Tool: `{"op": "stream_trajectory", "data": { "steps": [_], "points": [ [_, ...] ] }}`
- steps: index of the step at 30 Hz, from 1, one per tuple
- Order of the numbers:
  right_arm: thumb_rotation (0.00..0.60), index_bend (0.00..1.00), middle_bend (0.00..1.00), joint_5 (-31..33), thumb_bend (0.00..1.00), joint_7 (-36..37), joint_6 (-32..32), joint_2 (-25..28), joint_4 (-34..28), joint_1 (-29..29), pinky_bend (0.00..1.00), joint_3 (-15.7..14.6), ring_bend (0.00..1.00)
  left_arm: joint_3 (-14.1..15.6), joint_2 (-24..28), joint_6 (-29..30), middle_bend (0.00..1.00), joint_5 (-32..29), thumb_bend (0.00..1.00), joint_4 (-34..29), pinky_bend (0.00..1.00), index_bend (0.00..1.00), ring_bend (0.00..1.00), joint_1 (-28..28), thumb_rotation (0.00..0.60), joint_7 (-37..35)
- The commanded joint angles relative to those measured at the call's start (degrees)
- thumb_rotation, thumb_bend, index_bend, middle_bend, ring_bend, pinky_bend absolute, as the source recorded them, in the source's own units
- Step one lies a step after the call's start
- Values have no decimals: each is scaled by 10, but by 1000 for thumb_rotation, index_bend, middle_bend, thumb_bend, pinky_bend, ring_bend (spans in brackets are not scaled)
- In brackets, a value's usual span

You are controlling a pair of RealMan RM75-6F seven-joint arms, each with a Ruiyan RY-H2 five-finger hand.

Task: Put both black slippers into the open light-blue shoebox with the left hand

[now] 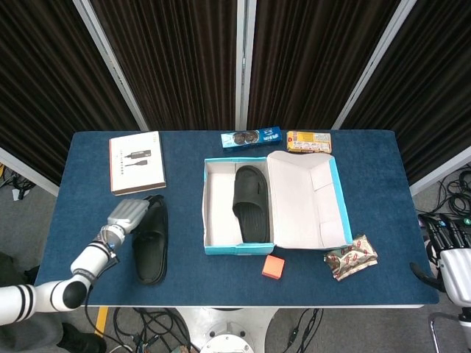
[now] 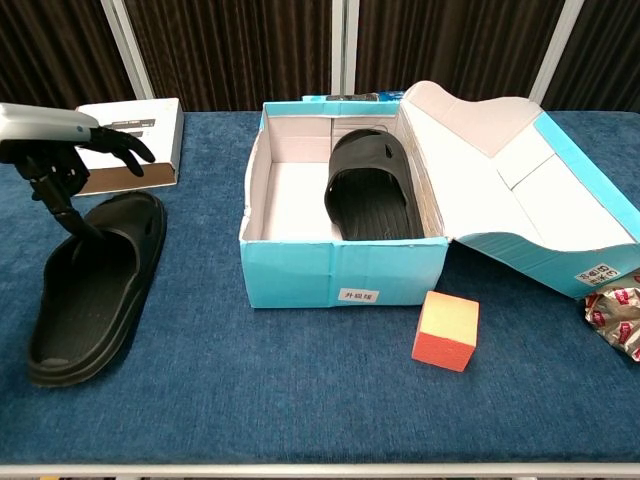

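Observation:
One black slipper (image 1: pixel 150 240) (image 2: pixel 92 285) lies on the blue table, left of the open light-blue shoebox (image 1: pixel 209 213) (image 2: pixel 340 270). The other black slipper (image 1: pixel 249 201) (image 2: pixel 372 187) lies inside the box, along its right side. My left hand (image 1: pixel 131 215) (image 2: pixel 62 150) hovers over the strap end of the loose slipper. Its fingers are spread and one dark finger reaches down to the strap. It holds nothing. My right hand (image 1: pixel 449 254) hangs off the table's right edge, empty, showing only in the head view.
A white booklet box (image 1: pixel 136 162) (image 2: pixel 125 145) lies behind the loose slipper. A cookie pack (image 1: pixel 252 137) and a yellow snack box (image 1: pixel 309 141) sit behind the shoebox. An orange cube (image 1: pixel 273 267) (image 2: pixel 446 330) and a snack wrapper (image 1: pixel 352 256) (image 2: pixel 612 320) lie by the front edge.

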Motion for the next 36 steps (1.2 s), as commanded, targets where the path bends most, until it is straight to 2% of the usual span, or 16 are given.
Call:
{"op": "stream_trajectory", "data": {
  "steps": [1, 4, 8, 14, 20, 24, 30, 33, 36],
  "points": [
    [600, 50, 140, 0, 97, 8, 3, 0, 6, -2, 130, -1, 41, 27, -42, 62, 142, -147, 0, -11, 724, 97, 733, -74, 600, 127],
    [600, 50, 140, 0, 97, 15, 4, -1, 12, -3, 130, -2, 42, 33, -66, 100, 143, -224, 0, -8, 730, 97, 743, -103, 600, 181],
    [600, 50, 140, 2, 97, 21, 4, -2, 18, -4, 130, -2, 41, 30, -88, 120, 150, -289, 0, 4, 745, 106, 752, -121, 600, 215],
    [600, 50, 140, 2, 97, 25, 6, -3, 21, -5, 130, -2, 41, 24, -104, 117, 240, -310, 0, 19, 779, 194, 785, -122, 600, 217],
    [600, 50, 140, 5, 97, 23, 7, -3, 19, -6, 130, -3, 42, 24, -123, 136, 437, -313, 0, 40, 842, 361, 836, -115, 600, 221],
    [600, 50, 140, 5, 97, 19, 7, -2, 16, -6, 130, -3, 42, 20, -123, 145, 543, -299, 0, 42, 864, 468, 859, -103, 600, 211],
    [600, 49, 140, 4, 98, 14, 8, -1, 12, -7, 130, -2, 42, 18, -94, 156, 577, -236, 0, 24, 866, 493, 864, -67, 600, 169],
    [600, 50, 140, 5, 97, 12, 11, 0, 10, -8, 130, -2, 42, 13, -66, 174, 580, -171, 0, 6, 866, 498, 868, -30, 600, 110],
    [600, 50, 140, 6, 97, 8, 12, 2, 7, -9, 130, -1, 41, -4, -32, 186, 592, -92, 0, -8, 866, 520, 872, 18, 600, 16]
  ]
}}
